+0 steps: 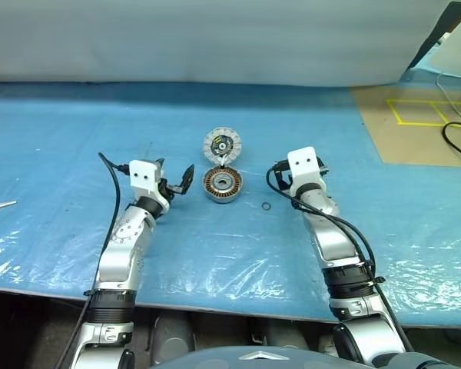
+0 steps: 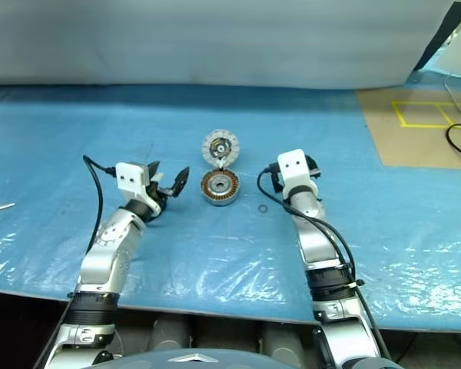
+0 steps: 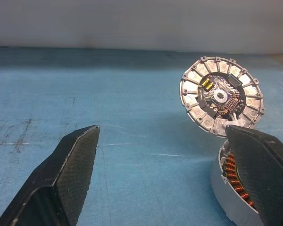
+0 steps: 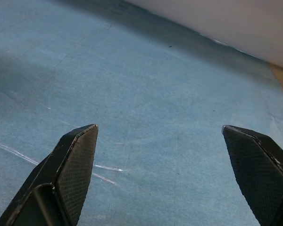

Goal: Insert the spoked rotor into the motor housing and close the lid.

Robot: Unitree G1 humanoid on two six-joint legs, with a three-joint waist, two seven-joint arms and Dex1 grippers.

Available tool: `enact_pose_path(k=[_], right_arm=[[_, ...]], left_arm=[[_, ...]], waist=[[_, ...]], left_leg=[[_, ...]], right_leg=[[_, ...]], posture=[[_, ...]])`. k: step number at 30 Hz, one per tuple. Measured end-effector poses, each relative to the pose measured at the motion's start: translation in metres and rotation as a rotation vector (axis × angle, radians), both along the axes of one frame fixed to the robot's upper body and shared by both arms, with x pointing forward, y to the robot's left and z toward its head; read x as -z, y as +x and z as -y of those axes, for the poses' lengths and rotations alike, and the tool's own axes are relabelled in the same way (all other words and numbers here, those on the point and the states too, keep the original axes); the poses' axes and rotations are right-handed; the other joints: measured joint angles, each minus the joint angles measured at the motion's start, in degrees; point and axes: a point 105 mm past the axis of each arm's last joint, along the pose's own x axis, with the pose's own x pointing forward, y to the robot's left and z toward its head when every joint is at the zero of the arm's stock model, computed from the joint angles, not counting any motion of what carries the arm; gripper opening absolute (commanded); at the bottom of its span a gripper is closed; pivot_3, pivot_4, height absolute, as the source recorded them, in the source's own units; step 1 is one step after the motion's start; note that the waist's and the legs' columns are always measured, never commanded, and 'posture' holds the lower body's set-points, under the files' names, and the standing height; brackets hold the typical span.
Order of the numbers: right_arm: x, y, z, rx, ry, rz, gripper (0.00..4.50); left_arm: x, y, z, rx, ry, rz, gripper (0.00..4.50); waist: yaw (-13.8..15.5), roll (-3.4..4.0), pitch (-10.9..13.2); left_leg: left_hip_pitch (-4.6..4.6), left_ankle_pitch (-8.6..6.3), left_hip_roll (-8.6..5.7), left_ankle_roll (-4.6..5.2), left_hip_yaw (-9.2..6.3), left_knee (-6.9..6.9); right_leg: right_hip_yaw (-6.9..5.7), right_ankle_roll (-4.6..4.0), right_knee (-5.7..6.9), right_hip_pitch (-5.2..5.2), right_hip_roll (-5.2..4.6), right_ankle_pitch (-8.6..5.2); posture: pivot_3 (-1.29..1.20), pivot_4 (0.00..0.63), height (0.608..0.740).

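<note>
The motor housing, a short grey cup with copper windings around a silver hub, sits mid-table on the blue sheet. The lid stands tilted up at the housing's far edge, its white-segmented face and dark centre towards me. The spoked rotor is out of view. My left gripper is open and empty, just left of the housing, with one finger in front of its rim. My right gripper is open and empty too, to the right of the housing, over bare sheet.
A small black ring lies on the sheet right of the housing. A thin metal rod lies at the far left. A tan board with yellow tape and a black cable occupy the back right.
</note>
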Motion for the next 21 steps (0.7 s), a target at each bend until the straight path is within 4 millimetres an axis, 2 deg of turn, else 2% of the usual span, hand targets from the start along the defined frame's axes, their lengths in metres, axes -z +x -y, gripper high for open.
enact_pose_path(k=[21], right_arm=[[0.0001,-0.0002,-0.0031,-0.012,-0.003,0.001,4.46]], left_arm=[[-0.0031,0.0001,-0.003,0.005,0.004,0.009,4.5]], waist=[[-0.02,0.0,0.0]], left_leg=[[0.0,0.0,0.0,0.0,0.0,-0.01]], right_leg=[[0.0,0.0,-0.01,0.0,0.0,0.0]], posture=[[0.0,0.15,0.74]])
